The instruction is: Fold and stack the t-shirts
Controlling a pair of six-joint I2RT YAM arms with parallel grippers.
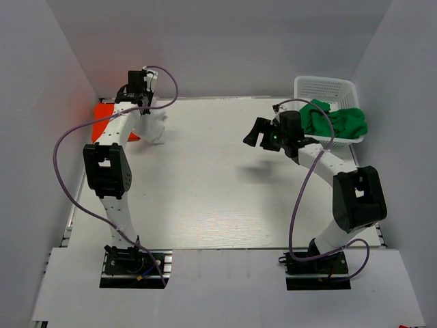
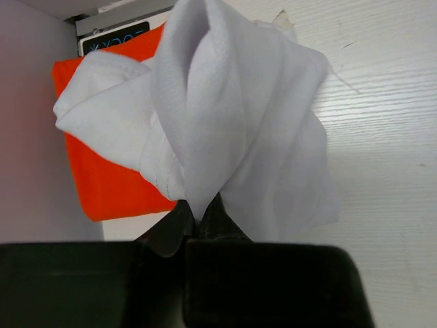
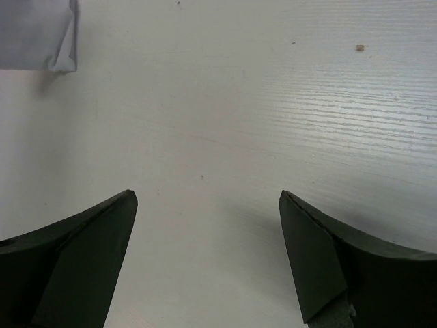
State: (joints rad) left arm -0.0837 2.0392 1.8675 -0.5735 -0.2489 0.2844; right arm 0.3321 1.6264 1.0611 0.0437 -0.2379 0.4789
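— The left hand (image 2: 201, 217)?
— Pinched tight on the soft white cloth t-shirt (image 2: 232, 116), bunched over the bright orange t-shirt (image 2: 102, 181) at the far-left corner of the bench (image 1: 205, 198).
— The right hand (image 3: 208, 198)?
— Spread wide, holding nothing. The crumpled green t-shirt (image 1: 334, 121) drapes over the white plastic mesh basket (image 1: 324, 85).

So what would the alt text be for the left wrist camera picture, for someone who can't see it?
The left gripper, shut at the bottom of the picture, pinches a bunched white t-shirt that fills the middle. Behind it on the left a flat orange t-shirt lies on the pale wood-grain table, partly hidden by the white cloth.
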